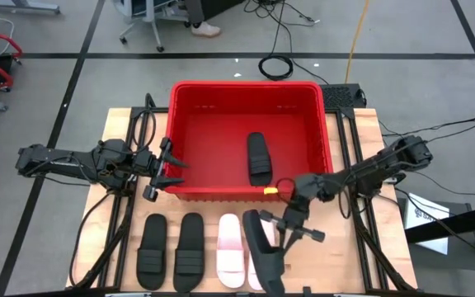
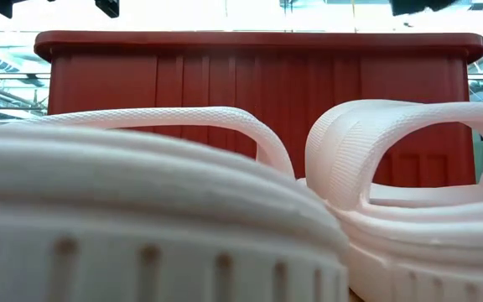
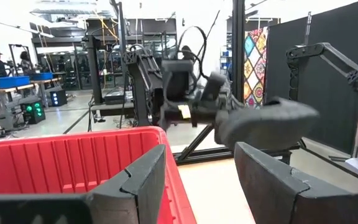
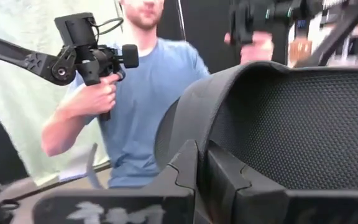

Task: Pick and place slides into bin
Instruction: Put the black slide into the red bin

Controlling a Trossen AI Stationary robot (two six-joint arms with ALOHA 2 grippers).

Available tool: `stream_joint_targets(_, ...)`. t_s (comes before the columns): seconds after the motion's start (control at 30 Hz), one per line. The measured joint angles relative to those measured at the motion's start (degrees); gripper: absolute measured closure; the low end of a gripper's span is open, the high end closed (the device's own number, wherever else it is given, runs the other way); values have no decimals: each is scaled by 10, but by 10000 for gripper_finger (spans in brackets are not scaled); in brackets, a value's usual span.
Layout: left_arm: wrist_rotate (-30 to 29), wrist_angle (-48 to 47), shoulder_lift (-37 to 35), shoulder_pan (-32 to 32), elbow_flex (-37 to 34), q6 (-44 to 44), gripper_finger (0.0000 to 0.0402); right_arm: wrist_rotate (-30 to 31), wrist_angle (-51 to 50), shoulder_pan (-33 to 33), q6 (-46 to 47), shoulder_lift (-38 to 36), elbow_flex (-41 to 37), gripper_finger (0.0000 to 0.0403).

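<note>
The red bin [image 1: 190, 99] stands at the table's far middle, with one black slide [image 1: 259, 157] lying on its floor. My right gripper [image 1: 289, 233] is shut on another black slide [image 1: 264, 247] in front of the bin's near right corner; it also shows in the left wrist view [image 3: 266, 124]. Two black slides [image 1: 152, 247] [image 1: 190, 250] and a pale slide [image 1: 231, 249] lie soles down along the near edge. A second pale slide [image 2: 409, 168] is partly hidden under the held one. My left gripper [image 1: 165, 169] is open and empty at the bin's near left corner. My right gripper pinches the black slide between its two fingers at its side edge by the strap [image 4: 194, 134]. The fingers come from the table's right side, held level, and lie across the slide. The slide is lifted clear of the table and turned on its edge, its length running near to far.
The bin's near wall [image 2: 250, 92] rises right behind the slides. My left gripper's fingers [image 3: 142, 180] stand beside the bin's rim [image 3: 61, 134]. A person [image 4: 135, 87] stands at the table's near side holding control handles. Bare wood lies at the table's near right [image 1: 345, 264].
</note>
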Motion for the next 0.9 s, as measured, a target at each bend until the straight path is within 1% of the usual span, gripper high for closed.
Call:
stream_joint_targets(0.1,-6,1,0,0,0,1,204,-42,-9,-30,-16,0,36,393)
stream_joint_targets(0.17,-14,1,0,0,0,1,204,-59,-25,-52,-17,0,62,393)
stream_joint_targets(0.3,-30,1,0,0,0,-3,204,-82,-86,-101,-16,0,115,393)
stream_joint_targets(0.5,-31,4,0,0,0,-23,204,-131,-167,-182,-12,0,193,393)
stream_joint_targets(0.7,-31,4,0,0,0,-33,204,-212,-176,-272,51,-1,254,392)
stream_joint_targets(0.8,-31,7,0,0,0,-32,204,-248,-176,-319,74,-1,271,392)
stream_joint_targets(0.9,-46,21,0,1,0,-20,204,-273,-176,-366,82,-1,280,392)
